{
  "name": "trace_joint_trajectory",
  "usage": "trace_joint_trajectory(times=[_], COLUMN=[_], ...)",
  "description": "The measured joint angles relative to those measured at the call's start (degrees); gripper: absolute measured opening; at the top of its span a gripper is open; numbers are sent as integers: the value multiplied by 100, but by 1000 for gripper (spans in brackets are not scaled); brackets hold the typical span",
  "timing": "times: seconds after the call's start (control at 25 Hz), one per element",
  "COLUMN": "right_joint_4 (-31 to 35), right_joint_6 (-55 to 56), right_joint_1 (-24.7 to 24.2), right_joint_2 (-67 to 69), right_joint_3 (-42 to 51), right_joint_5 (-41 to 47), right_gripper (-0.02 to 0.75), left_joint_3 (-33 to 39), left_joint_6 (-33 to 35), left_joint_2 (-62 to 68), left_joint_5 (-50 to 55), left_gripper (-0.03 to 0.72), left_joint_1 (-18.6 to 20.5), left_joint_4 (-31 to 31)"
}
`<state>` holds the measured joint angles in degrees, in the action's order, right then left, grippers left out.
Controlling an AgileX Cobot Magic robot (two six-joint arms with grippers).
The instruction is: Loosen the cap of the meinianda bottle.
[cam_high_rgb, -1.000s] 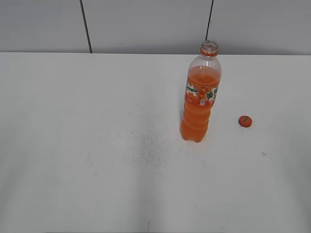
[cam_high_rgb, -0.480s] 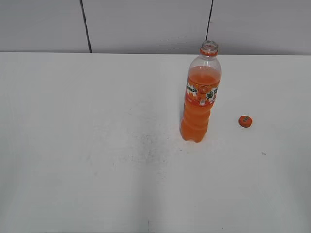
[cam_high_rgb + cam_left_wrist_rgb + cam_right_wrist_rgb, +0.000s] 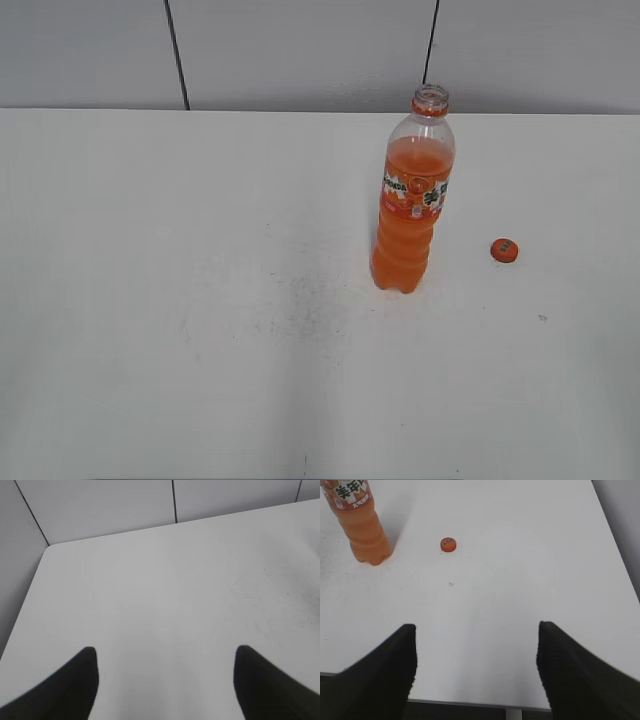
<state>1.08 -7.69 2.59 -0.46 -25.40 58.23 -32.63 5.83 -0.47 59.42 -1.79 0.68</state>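
The tall clear plastic meinianda bottle (image 3: 412, 195) of orange drink stands upright on my white worktop (image 3: 200, 300), its neck open. The small round orange plastic cap (image 3: 504, 250) lies flat on the worktop to the bottle's right, apart from it. My left gripper (image 3: 165, 680) and my right gripper (image 3: 476, 667) both hang spread wide and hold nothing, well back from the bottle.

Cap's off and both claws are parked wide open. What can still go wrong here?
1. The meinianda bottle stands open-mouthed, nearly full, tall and narrow; a bump from an arm would likely tip it and spill drink over the table.
2. The cap lies loose to the bottle's right, nearer the right claw; a sweep there could knock it off the table.
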Motion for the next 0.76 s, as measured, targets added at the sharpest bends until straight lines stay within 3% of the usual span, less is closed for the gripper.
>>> trace_joint_trajectory(times=[0.76], right_joint_4=[0], right_joint_6=[0], right_joint_1=[0], right_joint_2=[0], right_joint_3=[0], right_joint_5=[5], right_gripper=[539], left_joint_3=[0], left_joint_6=[-4], left_joint_2=[0], left_joint_5=[-5], left_gripper=[499], left_joint_1=[0], left_joint_4=[7])
